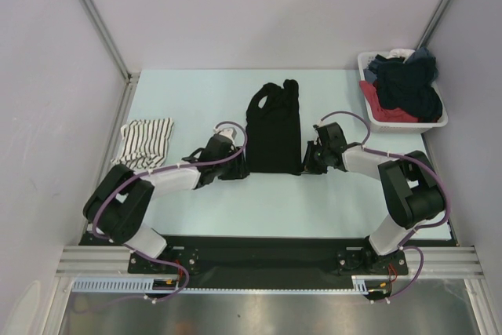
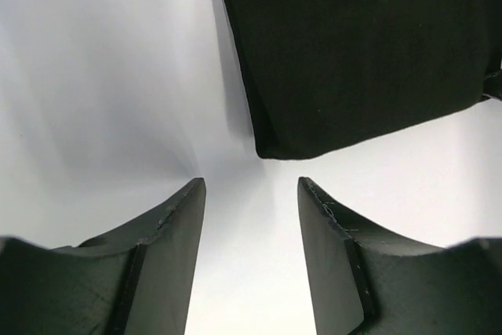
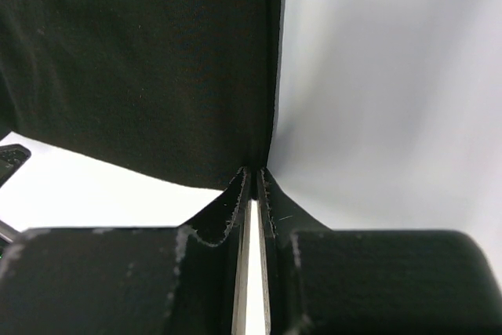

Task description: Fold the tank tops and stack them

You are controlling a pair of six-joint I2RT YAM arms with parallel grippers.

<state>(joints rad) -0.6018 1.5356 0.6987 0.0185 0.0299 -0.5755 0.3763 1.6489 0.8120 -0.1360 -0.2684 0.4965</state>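
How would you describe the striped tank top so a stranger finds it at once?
On the pale table, look to the left edge. The striped tank top lies there rumpled. It alone is white with thin black stripes; the black tank top in the middle is plain.

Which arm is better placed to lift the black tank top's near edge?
Right: the right gripper seems shut on a near corner of the black tank top; the left gripper stands open, short of it.
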